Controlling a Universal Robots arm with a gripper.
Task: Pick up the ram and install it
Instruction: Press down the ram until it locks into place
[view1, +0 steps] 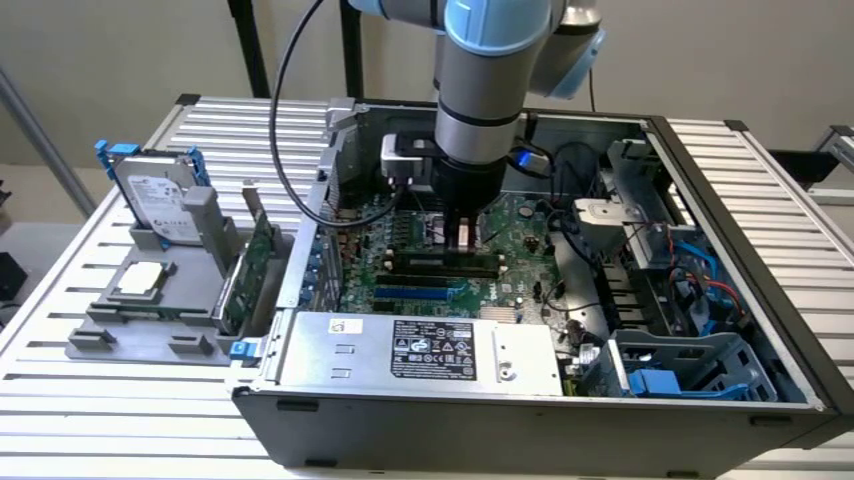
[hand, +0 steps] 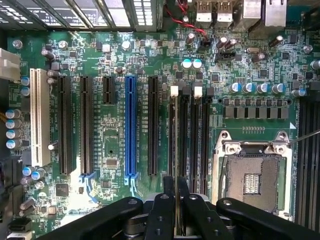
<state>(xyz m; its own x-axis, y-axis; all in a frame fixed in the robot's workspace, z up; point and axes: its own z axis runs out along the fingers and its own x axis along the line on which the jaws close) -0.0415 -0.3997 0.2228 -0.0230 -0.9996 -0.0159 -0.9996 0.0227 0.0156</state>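
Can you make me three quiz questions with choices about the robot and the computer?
1. Where is the hard drive? A inside the computer. B in the grey stand. C in the hand.
2. One long slot is neither black nor white. Which colour? A blue. B pink. C orange.
3. What is the hand doing? A hanging open. B squeezing a thin ram stick. C gripping a cable.
Answers: B, it stands upright there; A, it is plainly blue; B, the stick's edge sits between the fingers.

Bright, even light; soft shadows, little glare.
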